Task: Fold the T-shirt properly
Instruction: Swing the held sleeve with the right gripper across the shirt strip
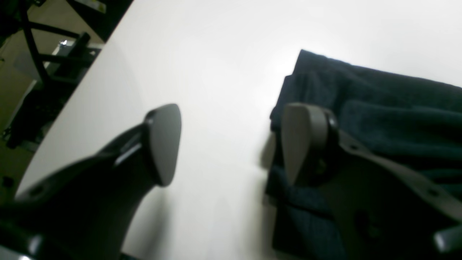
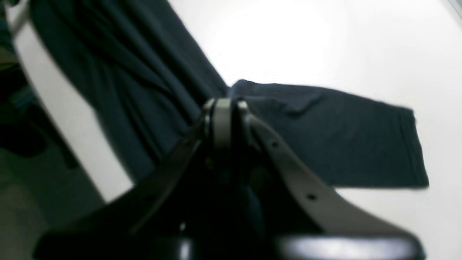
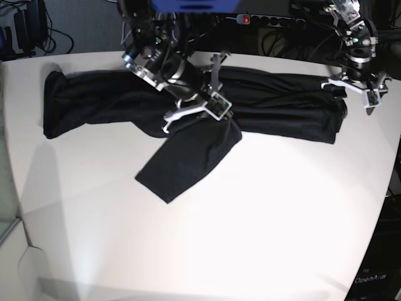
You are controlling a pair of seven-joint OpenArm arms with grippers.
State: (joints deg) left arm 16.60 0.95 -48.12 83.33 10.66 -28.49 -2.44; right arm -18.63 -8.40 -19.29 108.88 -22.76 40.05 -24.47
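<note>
The T-shirt point(image 3: 263, 103) lay along the far side of the white table point(image 3: 250, 238), stretched from left to right in the base view. One sleeve point(image 3: 188, 157) was folded down toward the near edge and lay at an angle on the tabletop. The other end of the cloth reached the far left of the table, bunched into long folds.

Right claw point(image 3: 191, 110): over the middle of the shirt, where the angled sleeve meets the body. In the right wrist view the fingers point(image 2: 222, 119) were pressed together, dark cloth just beyond the tips. Blur hid any fabric pinched between them, so clenched, but grasp cannot be confirmed. The same view showed the sleeve point(image 2: 335, 137) lying flat, its hem toward the right.

Left claw point(image 3: 356, 84): at the far right end of the shirt, near the table's back edge. In the left wrist view the fingers stood wide apart, released. One finger point(image 1: 164, 144) was over bare table; the other point(image 1: 303, 141) was over the edge of the dark cloth point(image 1: 389, 119). Whether it touched the cloth cannot be told.
</note>
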